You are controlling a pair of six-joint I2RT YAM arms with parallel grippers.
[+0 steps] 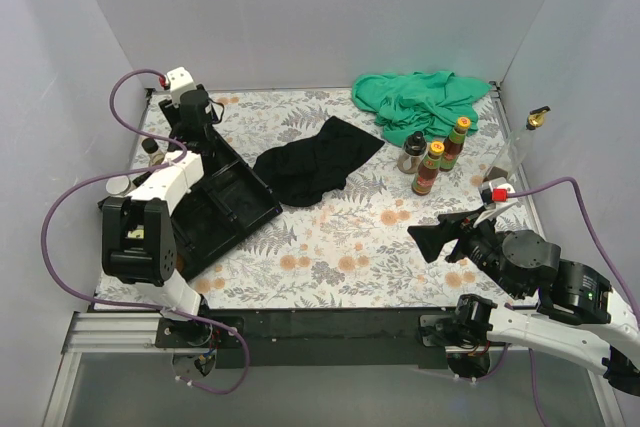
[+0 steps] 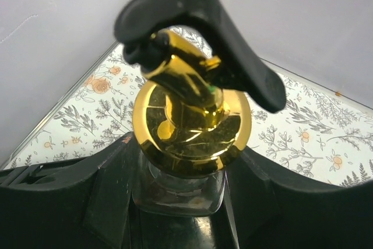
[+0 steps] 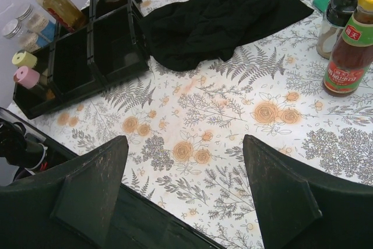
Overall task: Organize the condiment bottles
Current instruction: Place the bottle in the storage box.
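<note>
My left gripper (image 2: 180,185) is shut on the glass neck of a clear gold-spouted bottle (image 2: 192,115) with a black spout lever, at the table's back left corner (image 1: 195,109). My right gripper (image 3: 186,167) is open and empty over bare tablecloth at the front right (image 1: 440,237). A dark black-capped bottle (image 1: 412,152) and two red sauce bottles (image 1: 428,169) (image 1: 455,142) stand at the back right. Pink-lidded (image 3: 26,77) and yellow-lidded (image 3: 23,59) shakers sit at the black tray's end. Grey-lidded shakers (image 3: 23,16) and an amber bottle (image 3: 58,4) stand beyond it.
The black compartmented tray (image 1: 215,202) lies at the left. A black cloth (image 1: 315,157) lies mid-table and a green cloth (image 1: 425,102) at the back right. Another gold-spouted bottle (image 1: 537,119) stands by the right wall. White walls enclose the table.
</note>
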